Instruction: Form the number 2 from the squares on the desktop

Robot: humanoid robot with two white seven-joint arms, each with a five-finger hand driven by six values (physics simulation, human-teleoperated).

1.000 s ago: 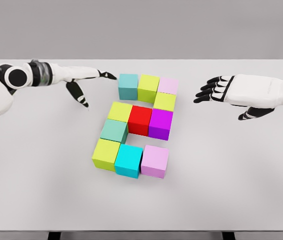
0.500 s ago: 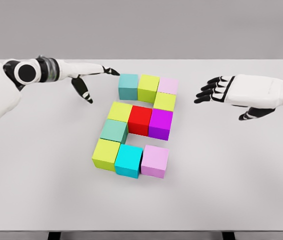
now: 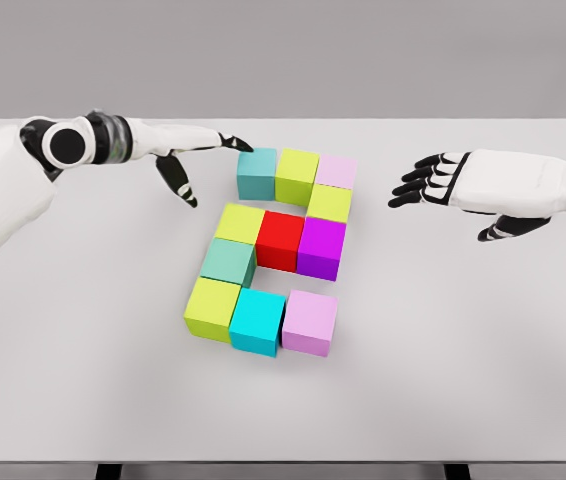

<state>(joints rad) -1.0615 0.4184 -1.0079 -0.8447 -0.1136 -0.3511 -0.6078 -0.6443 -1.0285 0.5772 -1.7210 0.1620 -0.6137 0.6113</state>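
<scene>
Coloured cubes lie on the white table (image 3: 83,350) in the shape of a 2. The top row is a teal cube (image 3: 257,171), a lime cube (image 3: 297,175) and a pale pink cube (image 3: 336,171). Below come a lime cube (image 3: 330,204), then a yellow-green (image 3: 240,223), a red (image 3: 281,240) and a magenta cube (image 3: 322,247). A green cube (image 3: 228,262) leads down to a lime (image 3: 212,308), a cyan (image 3: 258,321) and a pink cube (image 3: 310,322). My left hand (image 3: 208,155) is open, fingertips just left of the teal cube. My right hand (image 3: 433,182) hovers open to the right of the cubes.
My left hand has slid right toward the teal cube at the top left of the figure. The right hand and all cubes have stayed still.
</scene>
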